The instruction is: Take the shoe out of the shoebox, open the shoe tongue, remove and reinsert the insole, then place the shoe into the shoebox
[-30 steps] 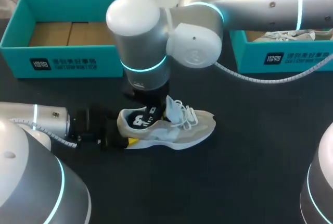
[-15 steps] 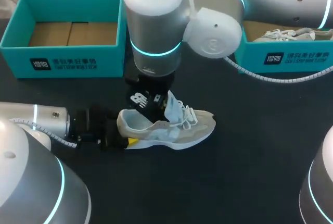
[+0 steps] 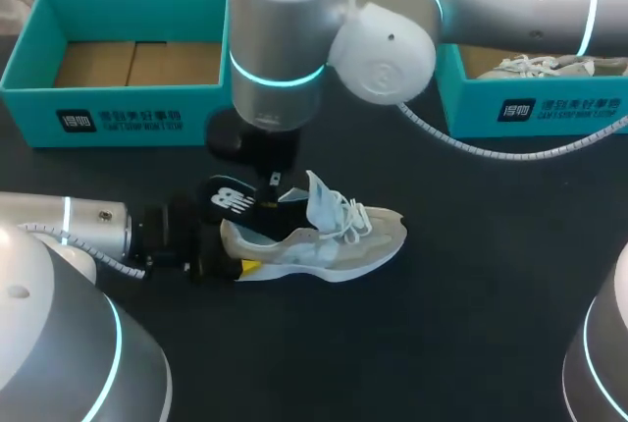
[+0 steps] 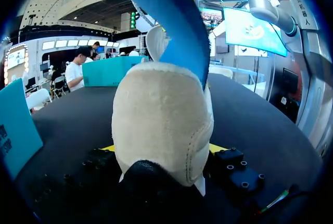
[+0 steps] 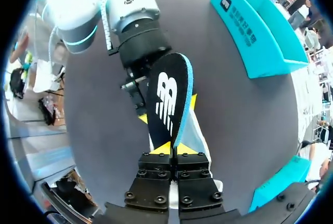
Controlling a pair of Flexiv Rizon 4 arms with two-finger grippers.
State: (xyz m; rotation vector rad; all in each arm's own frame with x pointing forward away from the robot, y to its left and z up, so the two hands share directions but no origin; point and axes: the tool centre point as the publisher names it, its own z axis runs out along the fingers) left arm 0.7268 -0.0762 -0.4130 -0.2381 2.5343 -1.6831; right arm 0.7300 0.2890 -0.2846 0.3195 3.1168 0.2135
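A beige and white shoe (image 3: pixel 329 240) lies on its sole on the black table, toe to the right, with its tongue (image 3: pixel 319 196) pulled up. My left gripper (image 3: pixel 235 265) clasps the heel from both sides; in the left wrist view the heel (image 4: pixel 161 114) fills the space between its fingers (image 4: pixel 162 151). My right arm reaches in past the middle. Its gripper (image 5: pixel 173 148) is shut on the black insole (image 5: pixel 169 104) near its middle. The insole (image 3: pixel 231 196) is tilted up above the heel, its front part still in the shoe, and its blue underside (image 4: pixel 171 21) shows over the heel.
A teal shoebox (image 3: pixel 118 113) with a bare cardboard floor stands at the back left. A second teal box (image 3: pixel 535 108) at the back right holds another shoe (image 3: pixel 540 67). The right arm's cable (image 3: pixel 491 147) loops in front of that box.
My right gripper has drawn the insole partly out of the shoe and carried it left, over the heel. The left gripper and the shoe have stayed put.
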